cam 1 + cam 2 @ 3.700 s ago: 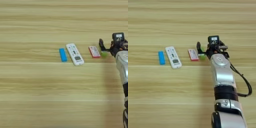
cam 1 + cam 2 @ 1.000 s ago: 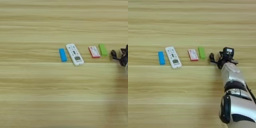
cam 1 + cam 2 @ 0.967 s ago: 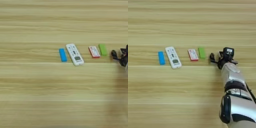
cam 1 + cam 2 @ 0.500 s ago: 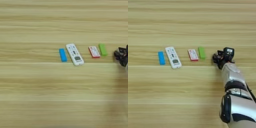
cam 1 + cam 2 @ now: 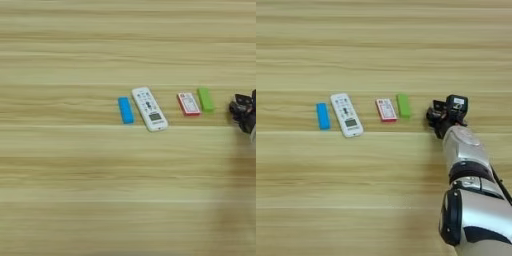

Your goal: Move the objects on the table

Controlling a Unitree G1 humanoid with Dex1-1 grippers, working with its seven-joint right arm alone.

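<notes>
Four objects lie in a row on the table point(image 5: 356, 200): a blue bar point(image 5: 322, 116), a long white remote point(image 5: 346, 114), a red-and-white flat packet point(image 5: 387, 109) and a green bar point(image 5: 403, 106). My right gripper point(image 5: 436, 116) sits low over the wood just right of the green bar, a short gap away, touching none of the four. Its black fingers look drawn together, with nothing visible between them. In the left eye view the gripper point(image 5: 239, 109) shows at the right edge. No tiny black block shows apart from the gripper.
My silver forearm point(image 5: 466, 150) runs from the gripper down to the bottom right corner. Bare wood-grain planks spread above, below and left of the row.
3.7 s ago the gripper stood open at the green bar. It has since drawn back to the right, leaving the bar on the table, and its fingers have closed in the last second.
</notes>
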